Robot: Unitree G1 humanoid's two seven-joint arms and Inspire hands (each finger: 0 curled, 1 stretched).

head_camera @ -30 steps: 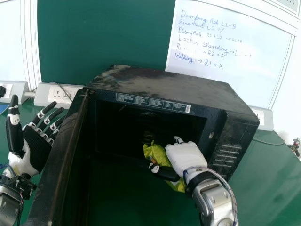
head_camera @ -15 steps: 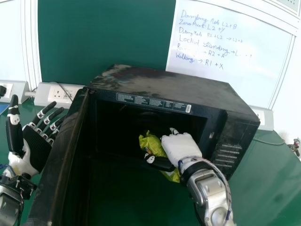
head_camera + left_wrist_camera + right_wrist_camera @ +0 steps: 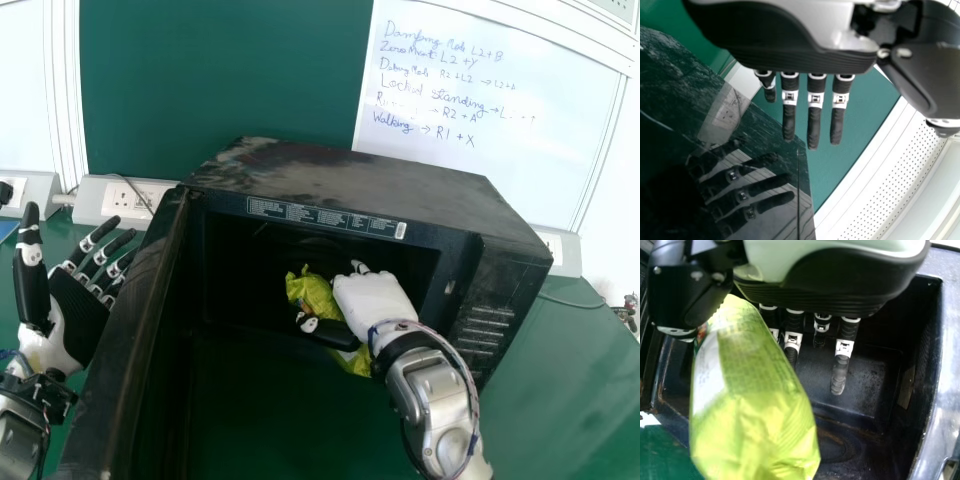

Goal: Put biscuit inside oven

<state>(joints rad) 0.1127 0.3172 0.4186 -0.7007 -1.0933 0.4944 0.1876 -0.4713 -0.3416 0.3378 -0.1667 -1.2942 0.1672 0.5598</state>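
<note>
My right hand (image 3: 374, 300) is at the mouth of the black oven (image 3: 360, 190), its thumb and fingers round the yellow-green biscuit packet (image 3: 313, 290). In the right wrist view the packet (image 3: 750, 405) lies between the thumb and fingers of the right hand (image 3: 830, 290), with the oven cavity (image 3: 865, 385) beyond. My left hand (image 3: 75, 320) stands open outside the oven door (image 3: 130, 340), on the door's left. In the left wrist view the left hand (image 3: 800, 55) has straight fingers beside the dark, reflecting door (image 3: 685, 100).
The oven stands on a green table (image 3: 560, 370), its door swung open toward me on the left. Behind are wall sockets (image 3: 125, 197), a green board (image 3: 220, 80) and a whiteboard (image 3: 490, 110) with writing.
My right hand has moved left and slightly deeper toward the oven cavity, carrying the packet with it. The left hand and the oven have stayed where they were.
</note>
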